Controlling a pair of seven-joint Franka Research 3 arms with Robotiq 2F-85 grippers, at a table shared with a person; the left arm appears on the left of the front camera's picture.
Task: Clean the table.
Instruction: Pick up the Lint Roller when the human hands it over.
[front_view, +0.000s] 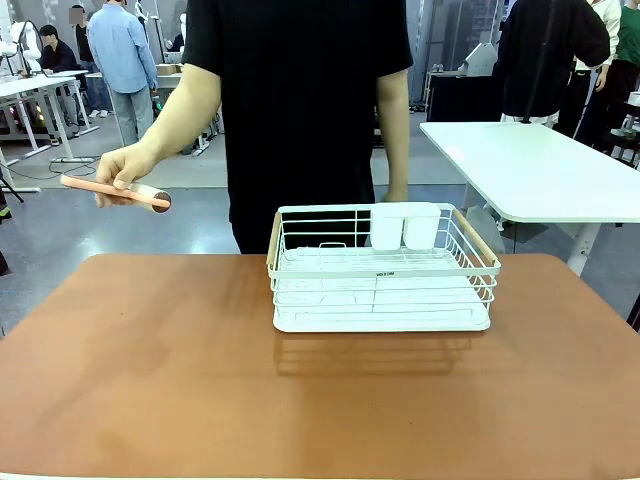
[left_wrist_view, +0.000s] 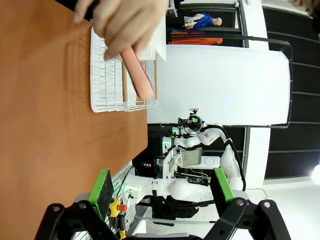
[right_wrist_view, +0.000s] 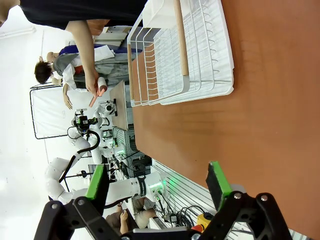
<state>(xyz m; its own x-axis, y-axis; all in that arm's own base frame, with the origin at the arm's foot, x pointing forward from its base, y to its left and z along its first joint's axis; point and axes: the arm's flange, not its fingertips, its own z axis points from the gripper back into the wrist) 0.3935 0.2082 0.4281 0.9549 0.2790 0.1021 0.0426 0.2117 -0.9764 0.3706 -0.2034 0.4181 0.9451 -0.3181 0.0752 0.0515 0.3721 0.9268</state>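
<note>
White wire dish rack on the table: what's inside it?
The white wire dish rack holds two white plastic cups at its far side, over a white ribbed drain tray. The cups' walls hide their insides.

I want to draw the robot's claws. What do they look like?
The left gripper and the right gripper each have two black jointed fingers, round bolts at the joints and flat green pads at the tips.
</note>
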